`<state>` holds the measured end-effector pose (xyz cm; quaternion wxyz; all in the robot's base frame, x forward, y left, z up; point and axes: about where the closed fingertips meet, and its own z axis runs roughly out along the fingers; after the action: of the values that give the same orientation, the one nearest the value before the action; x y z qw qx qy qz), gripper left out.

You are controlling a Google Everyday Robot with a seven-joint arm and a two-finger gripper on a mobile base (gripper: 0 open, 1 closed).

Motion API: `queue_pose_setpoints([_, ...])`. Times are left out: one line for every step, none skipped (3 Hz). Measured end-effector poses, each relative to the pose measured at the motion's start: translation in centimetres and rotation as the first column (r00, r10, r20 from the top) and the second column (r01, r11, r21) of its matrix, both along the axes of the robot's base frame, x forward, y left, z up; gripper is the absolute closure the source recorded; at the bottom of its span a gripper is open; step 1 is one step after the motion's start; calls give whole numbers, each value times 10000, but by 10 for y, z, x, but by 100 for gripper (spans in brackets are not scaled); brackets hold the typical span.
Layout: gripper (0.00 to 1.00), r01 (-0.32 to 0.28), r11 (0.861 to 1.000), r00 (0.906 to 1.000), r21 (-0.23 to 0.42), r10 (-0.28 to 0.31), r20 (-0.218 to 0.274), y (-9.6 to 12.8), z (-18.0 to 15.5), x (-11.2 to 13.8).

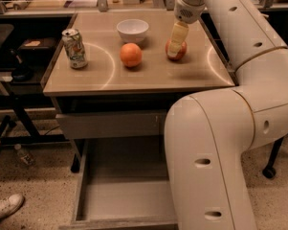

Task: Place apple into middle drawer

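The apple (182,51) is partly covered by the gripper (174,51) at the surface's (153,75) far right, and the middle drawer (118,195) is half hidden behind the arm (210,147).

The arm (215,143) is glossy off-white, built of thick rounded segments with thin dark seams at the joints and small dark oval holes. Its cream-yellow gripper (176,46) sits toward the table's (148,78) back right corner.
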<state>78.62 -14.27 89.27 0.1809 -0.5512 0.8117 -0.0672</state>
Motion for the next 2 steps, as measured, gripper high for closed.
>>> queue_pose_setpoints([0, -4, 10000, 9998, -73, 2, -201, -3, -16, 2])
queue_pose_setpoints([0, -7, 9999, 9990, -119, 1, -442, -6, -32, 2])
